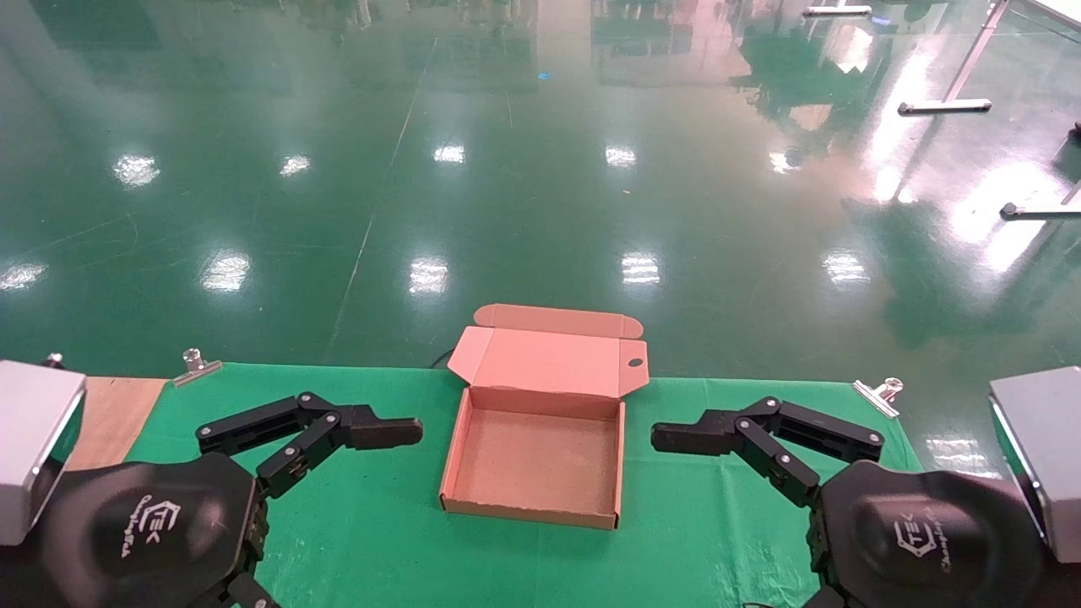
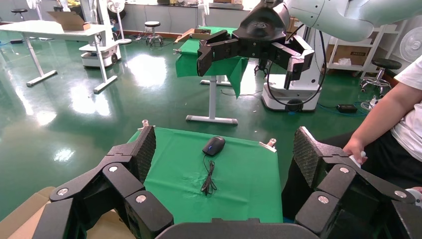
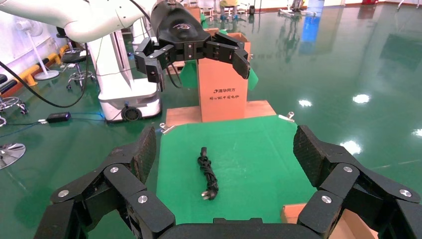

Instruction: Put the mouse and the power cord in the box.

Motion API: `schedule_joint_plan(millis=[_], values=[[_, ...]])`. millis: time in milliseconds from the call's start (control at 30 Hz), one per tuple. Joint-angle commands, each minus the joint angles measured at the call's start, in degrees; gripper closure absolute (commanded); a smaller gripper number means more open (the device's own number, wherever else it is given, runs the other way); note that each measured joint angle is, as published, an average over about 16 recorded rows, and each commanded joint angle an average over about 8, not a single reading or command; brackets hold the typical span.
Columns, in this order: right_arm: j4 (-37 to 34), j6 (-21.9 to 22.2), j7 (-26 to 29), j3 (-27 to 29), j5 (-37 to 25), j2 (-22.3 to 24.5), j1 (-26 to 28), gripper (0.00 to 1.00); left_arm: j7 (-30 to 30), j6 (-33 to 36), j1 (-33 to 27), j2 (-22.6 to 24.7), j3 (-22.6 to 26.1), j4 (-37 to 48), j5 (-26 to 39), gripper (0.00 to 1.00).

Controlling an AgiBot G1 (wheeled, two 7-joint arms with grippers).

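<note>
Two released hands, left hand (image 1: 404, 431) and right hand (image 1: 671, 437), flanking the box (image 1: 535, 505); green cloth (image 1: 372, 523) between.

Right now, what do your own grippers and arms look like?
Both the left gripper and right gripper are matte black linkage fingers with silver pivot screws and textured pads, on rounded black housings bearing a white logo. The wrist views show white arm shells with black cables.
</note>
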Motion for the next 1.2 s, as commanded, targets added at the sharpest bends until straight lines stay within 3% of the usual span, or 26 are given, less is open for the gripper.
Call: schedule_joint_plan(millis=[33,1200], values=[[0.0,0.0,0.0,0.0,0.0,0.0,0.0,0.0,0.0,0.0,0.0,0.0,0.0,0.0,0.0,0.0],[0.1,0.0,-0.1,0.0,-0.1,0.0,0.1,0.0,0.1,0.1,-0.1,0.0,0.1,-0.1,0.2,0.0]])
